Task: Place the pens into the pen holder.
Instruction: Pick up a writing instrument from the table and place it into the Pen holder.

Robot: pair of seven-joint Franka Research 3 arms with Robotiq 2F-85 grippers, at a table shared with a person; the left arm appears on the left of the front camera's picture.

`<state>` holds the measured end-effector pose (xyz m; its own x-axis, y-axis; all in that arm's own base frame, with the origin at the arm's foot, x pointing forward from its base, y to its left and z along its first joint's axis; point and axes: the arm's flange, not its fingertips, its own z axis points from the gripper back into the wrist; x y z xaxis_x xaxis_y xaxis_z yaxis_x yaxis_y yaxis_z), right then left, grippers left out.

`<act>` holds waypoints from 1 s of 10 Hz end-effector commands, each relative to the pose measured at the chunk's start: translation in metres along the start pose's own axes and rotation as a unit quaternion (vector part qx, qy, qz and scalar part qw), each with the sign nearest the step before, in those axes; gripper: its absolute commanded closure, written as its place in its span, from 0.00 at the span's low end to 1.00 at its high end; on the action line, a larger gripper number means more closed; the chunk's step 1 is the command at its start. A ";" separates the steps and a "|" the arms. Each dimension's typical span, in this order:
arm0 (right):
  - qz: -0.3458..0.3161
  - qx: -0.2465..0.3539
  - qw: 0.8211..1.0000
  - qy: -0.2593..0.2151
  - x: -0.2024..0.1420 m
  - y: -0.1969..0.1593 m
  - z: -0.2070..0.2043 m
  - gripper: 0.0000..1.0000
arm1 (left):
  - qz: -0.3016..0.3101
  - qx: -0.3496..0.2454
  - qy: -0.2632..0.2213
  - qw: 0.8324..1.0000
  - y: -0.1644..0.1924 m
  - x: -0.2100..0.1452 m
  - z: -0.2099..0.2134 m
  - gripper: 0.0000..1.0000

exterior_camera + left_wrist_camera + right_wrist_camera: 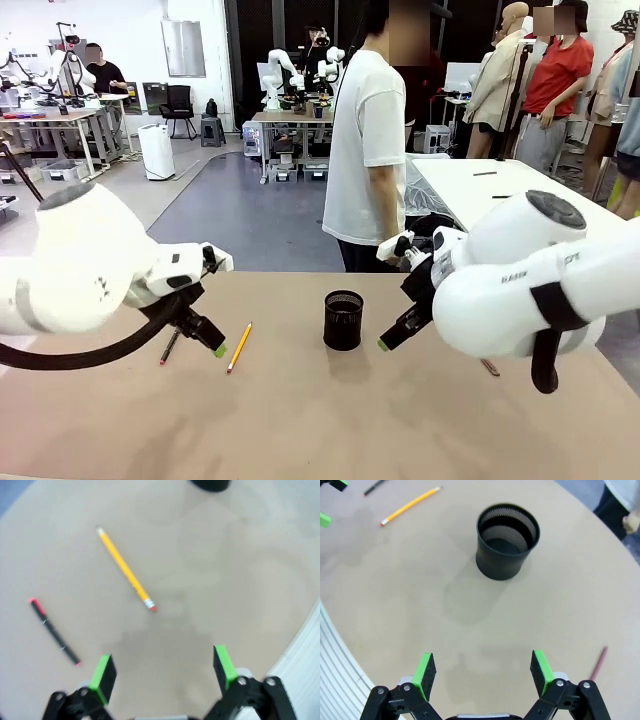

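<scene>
Lying flat, pencil (pixel 239 347), tip toward far side, pen holder (pixel 343 320) upright

Behind my tan table (pixel 320 430) I see a big workshop with a grey floor (pixel 230 215) and a white wall (pixel 130 40). A far workbench (pixel 290 117), a black chair (pixel 180 102) and a white box unit (pixel 157 150) stand there; a white table (pixel 500 190) is at the right.
</scene>
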<state>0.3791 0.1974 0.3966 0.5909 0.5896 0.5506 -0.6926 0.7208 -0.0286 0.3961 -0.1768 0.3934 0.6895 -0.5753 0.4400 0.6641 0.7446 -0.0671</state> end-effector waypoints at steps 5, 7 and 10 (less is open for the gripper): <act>0.008 0.075 0.996 -0.042 0.016 -0.072 0.065 0.00 | -0.044 -0.127 -0.052 0.990 0.042 0.031 0.063 0.00; 0.011 0.103 0.994 -0.037 0.011 -0.102 0.081 0.00 | -0.053 -0.135 -0.066 0.987 0.062 0.029 0.078 0.00; 0.054 0.125 0.990 -0.036 0.005 -0.129 0.083 0.00 | -0.095 -0.153 -0.074 0.981 0.073 0.033 0.084 0.00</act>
<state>0.4228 0.0796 0.4757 0.5249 0.6005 0.6033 -0.8041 0.5823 0.1201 0.4363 -0.1112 0.4778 0.5448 -0.6188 0.5659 0.8226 0.5255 -0.2173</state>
